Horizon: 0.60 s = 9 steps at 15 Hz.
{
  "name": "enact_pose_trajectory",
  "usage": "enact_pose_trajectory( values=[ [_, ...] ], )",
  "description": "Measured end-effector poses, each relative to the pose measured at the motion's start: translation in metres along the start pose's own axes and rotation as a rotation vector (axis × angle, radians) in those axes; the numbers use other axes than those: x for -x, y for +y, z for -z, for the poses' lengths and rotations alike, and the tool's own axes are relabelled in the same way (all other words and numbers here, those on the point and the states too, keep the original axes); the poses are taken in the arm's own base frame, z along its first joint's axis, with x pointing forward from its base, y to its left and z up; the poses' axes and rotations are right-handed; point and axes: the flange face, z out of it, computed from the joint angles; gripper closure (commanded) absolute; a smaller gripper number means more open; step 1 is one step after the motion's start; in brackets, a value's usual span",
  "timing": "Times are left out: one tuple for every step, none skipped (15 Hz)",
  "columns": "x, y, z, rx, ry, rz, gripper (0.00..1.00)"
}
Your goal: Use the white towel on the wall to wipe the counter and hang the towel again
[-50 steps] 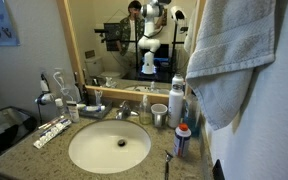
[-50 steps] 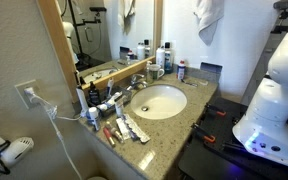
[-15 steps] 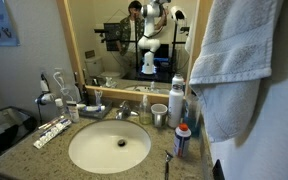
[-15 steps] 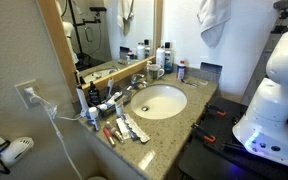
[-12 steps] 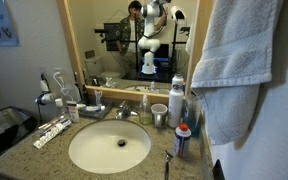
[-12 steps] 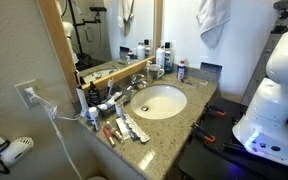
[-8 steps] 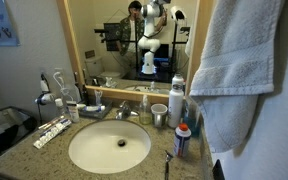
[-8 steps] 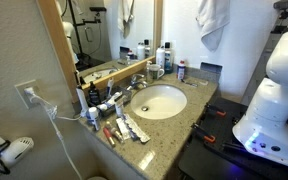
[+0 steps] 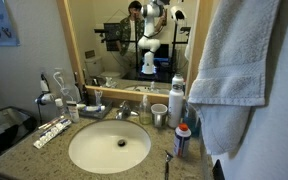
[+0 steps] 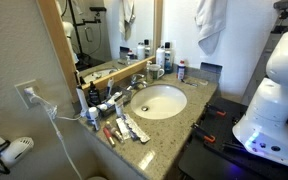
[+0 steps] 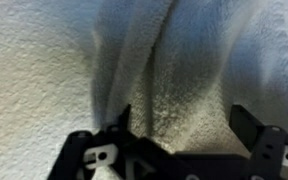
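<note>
The white towel [image 9: 234, 70] hangs on the wall [image 10: 239, 45] above the right end of the counter [image 9: 24, 150], also seen high up as the towel [image 10: 210, 22]. In the wrist view my gripper [image 11: 181, 118] is open and right up against the towel [image 11: 174, 50]. Its two dark fingertips [image 11: 122, 120] stand on either side of a hanging fold, with the white wall [image 11: 34, 70] beside it. The gripper does not show in the exterior views. The speckled counter [image 10: 189, 110] holds an oval white sink [image 9: 109, 147].
Bottles and a cup [image 9: 160, 114] crowd the counter's back edge by the faucet [image 9: 124, 112]. Toothpaste tubes [image 9: 52, 131] lie at the front corner. A wood-framed mirror [image 9: 134, 40] stands behind. The robot's white base [image 10: 274, 110] sits beside the counter.
The towel has shifted slightly on the wall, its folds and lower hem swaying a little. The gripper stays open.
</note>
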Motion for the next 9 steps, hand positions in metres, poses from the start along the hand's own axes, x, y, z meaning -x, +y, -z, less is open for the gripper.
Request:
enact_pose_trajectory(
  values=[
    [0.003,-0.001,0.0,-0.014,-0.023,0.016,0.0],
    [0.005,-0.002,0.001,-0.032,-0.047,0.033,0.0],
    [0.008,-0.002,0.003,-0.054,-0.073,0.058,0.0],
    [0.011,-0.003,0.006,-0.079,-0.099,0.086,0.0],
    [0.016,-0.003,0.009,-0.106,-0.126,0.12,0.0],
    [0.02,-0.004,0.013,-0.133,-0.15,0.154,0.0],
    [0.025,-0.005,0.016,-0.155,-0.171,0.187,0.0],
    [0.03,-0.006,0.019,-0.181,-0.199,0.223,0.0],
    [0.036,-0.007,0.022,-0.209,-0.227,0.26,0.0]
  ],
)
